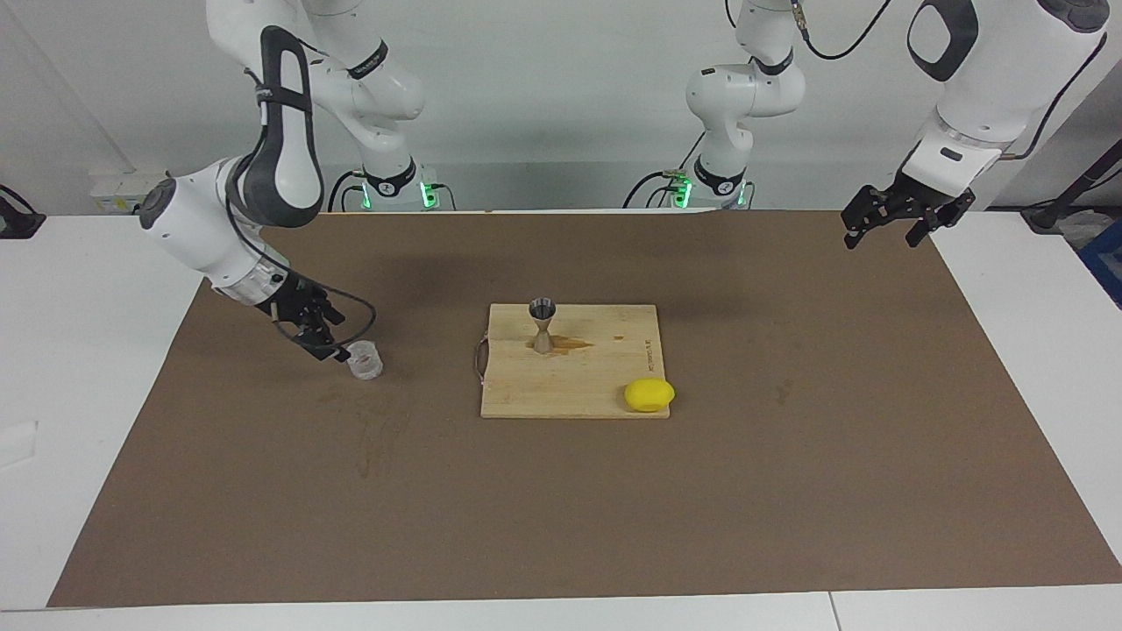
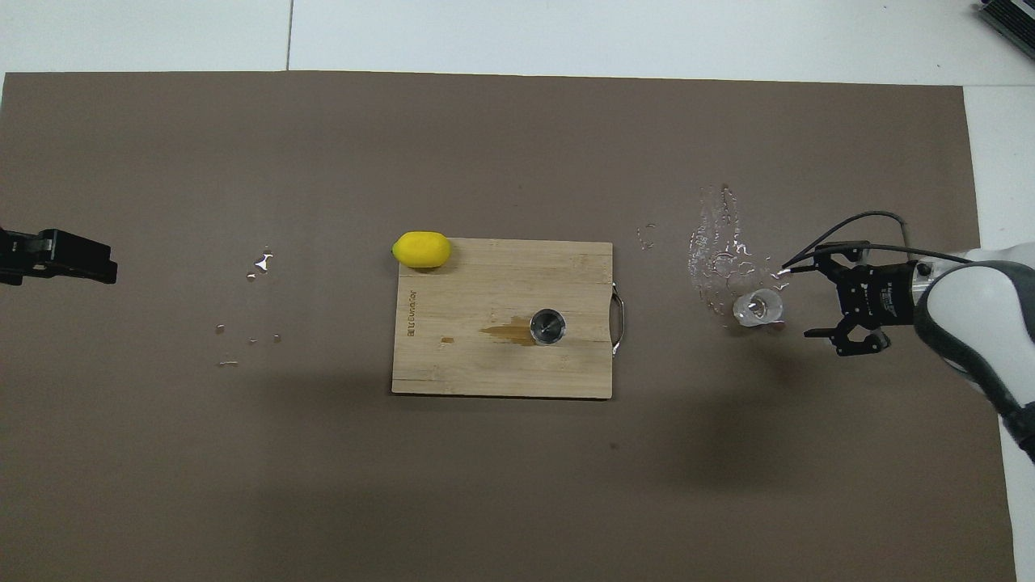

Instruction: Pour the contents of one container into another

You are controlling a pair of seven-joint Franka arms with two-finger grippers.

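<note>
The small clear cup [image 1: 365, 363] [image 2: 758, 308] stands upright on the brown mat toward the right arm's end of the table. My right gripper [image 1: 331, 338] [image 2: 799, 301] hangs open just beside it, lifted a little off the mat, with nothing between its fingers. On the wooden cutting board [image 1: 605, 386] [image 2: 469, 364] in the middle stands the silver hourglass jigger [image 1: 543, 324] [image 2: 547, 326], with a brown wet stain beside its foot. My left gripper [image 1: 881, 235] waits open in the air over the middle of the mat's edge at the left arm's end, holding nothing.
A yellow lemon [image 1: 649, 394] [image 2: 421, 249] rests at the board's corner farther from the robots. Spilled water [image 2: 716, 250] glistens on the mat next to the cup, and a few droplets [image 2: 260, 263] lie toward the left arm's end.
</note>
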